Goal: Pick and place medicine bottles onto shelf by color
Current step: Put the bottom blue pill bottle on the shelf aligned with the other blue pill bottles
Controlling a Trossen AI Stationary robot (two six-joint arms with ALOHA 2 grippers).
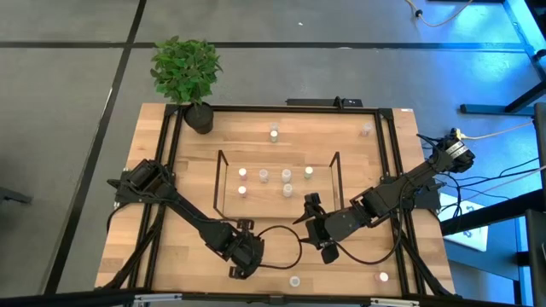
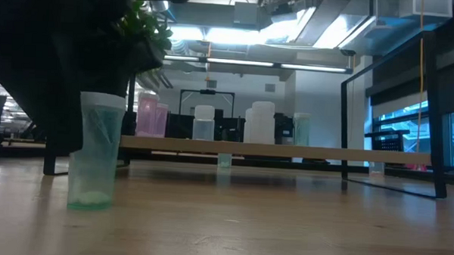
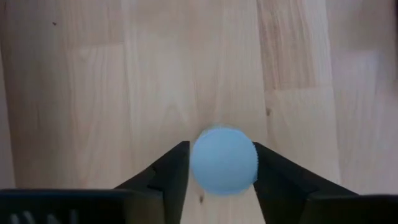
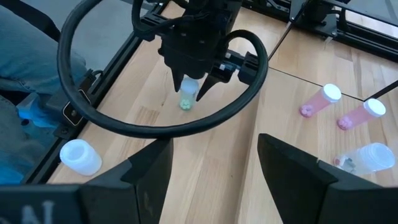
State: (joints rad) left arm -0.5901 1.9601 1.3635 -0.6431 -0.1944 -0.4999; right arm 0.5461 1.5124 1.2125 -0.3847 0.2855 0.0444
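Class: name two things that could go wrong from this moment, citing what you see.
1. The green bottle under the left claw is tiny beside it, so it may tip or slip on lifting.
2. The black cable loop hangs close to a white-capped bottle and could sweep it when the arm moves.

A green-tinted bottle (image 2: 96, 151) has a whitish top (image 3: 224, 160); two pink bottles (image 4: 319, 101) stand on the pale wooden shelf (image 4: 249, 112).
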